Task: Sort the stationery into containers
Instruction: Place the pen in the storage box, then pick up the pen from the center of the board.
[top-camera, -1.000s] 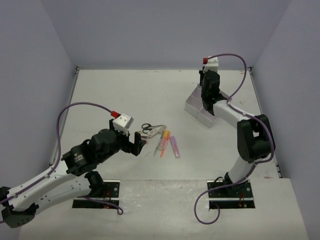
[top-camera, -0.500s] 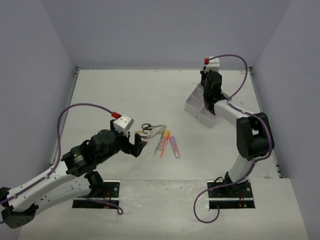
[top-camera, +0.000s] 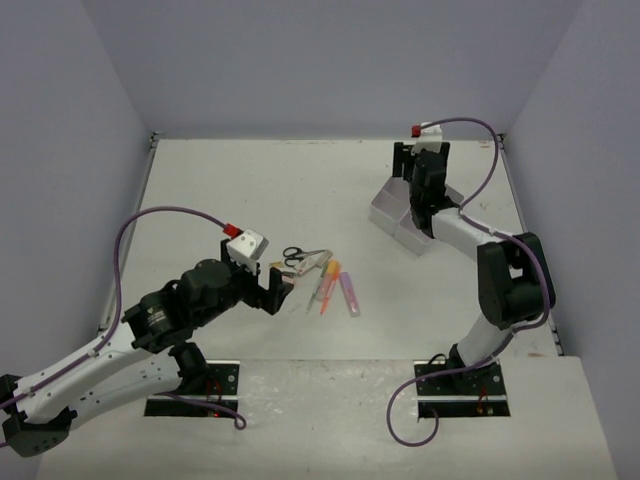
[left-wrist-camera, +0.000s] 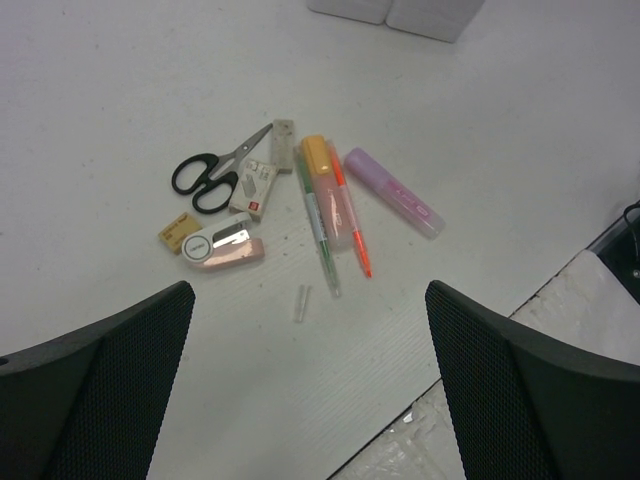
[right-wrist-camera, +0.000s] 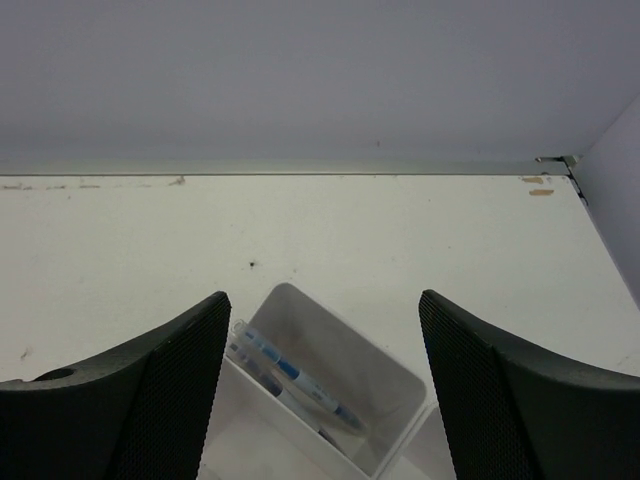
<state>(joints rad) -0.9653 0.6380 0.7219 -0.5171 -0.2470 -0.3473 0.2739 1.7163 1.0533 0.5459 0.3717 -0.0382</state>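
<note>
On the left, our left gripper (top-camera: 276, 284) hangs high over the desk (top-camera: 250, 190) just beside the loose pile. Its jaws are spread wide with nothing between them, and we judge it is lined up for a pick.

The stationery lies flat in one tight cluster mid-desk. The scissors (left-wrist-camera: 215, 178) have black looped handles and slim metal blades. Near them is a small tan block (left-wrist-camera: 178, 232) and a rounded pink and white piece (left-wrist-camera: 225, 248) that we cannot identify. To the right, a thin green pen (left-wrist-camera: 316, 222) lies alongside a chunky peach marker (left-wrist-camera: 337, 200) with an orange cap. Then comes a thin orange pen (left-wrist-camera: 354, 232) and a smooth purple marker (left-wrist-camera: 393, 192) set slightly apart. The long items lie nearly parallel, so we expect a pinch across the barrel to suit them.

Far to the right, well apart from the pile, stands the white box (top-camera: 398, 222), glossy plastic with thin walls. One compartment already holds pens (right-wrist-camera: 290, 375) with blue markings, lying slantwise against its wall. Our right gripper (right-wrist-camera: 322, 300) hovers directly over that compartment, jaws parted and empty, which fits a drop just made there.
</note>
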